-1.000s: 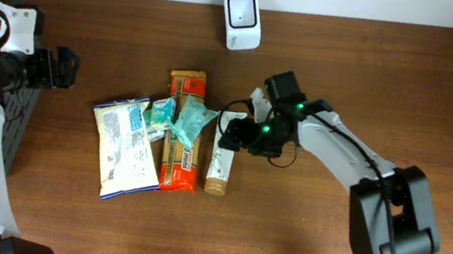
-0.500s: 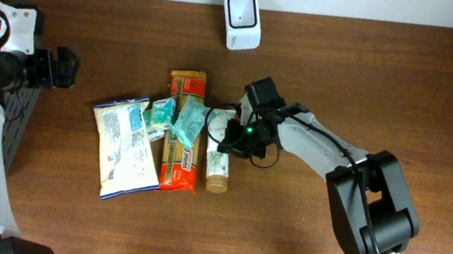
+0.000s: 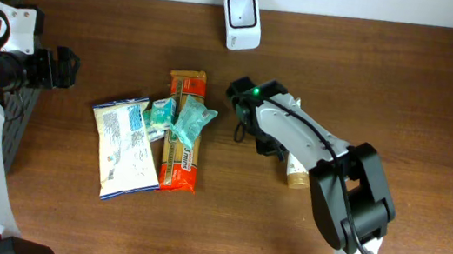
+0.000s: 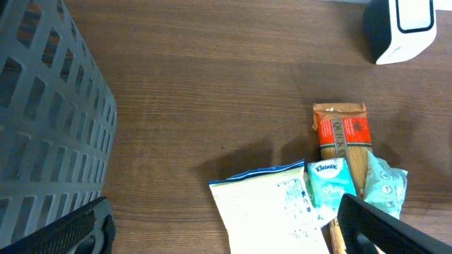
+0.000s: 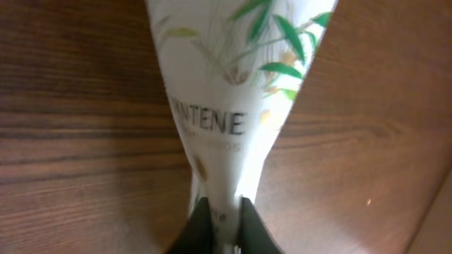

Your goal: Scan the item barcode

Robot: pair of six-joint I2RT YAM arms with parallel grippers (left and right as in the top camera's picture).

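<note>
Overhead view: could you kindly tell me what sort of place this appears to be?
Likely a mock shop checkout station: a white barcode scanner stands on the wooden table, packaged snacks lie grouped nearby, and the right fingers pinch a Pantene tube.

White tube [image 5: 226,70], green leaf print; brown wood-grain table [image 5: 70,176].

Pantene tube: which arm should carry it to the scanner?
Right. The right end effector is shut on the tube, near the scanner; the left end effector sits open, empty, far off beside the basket.
</note>
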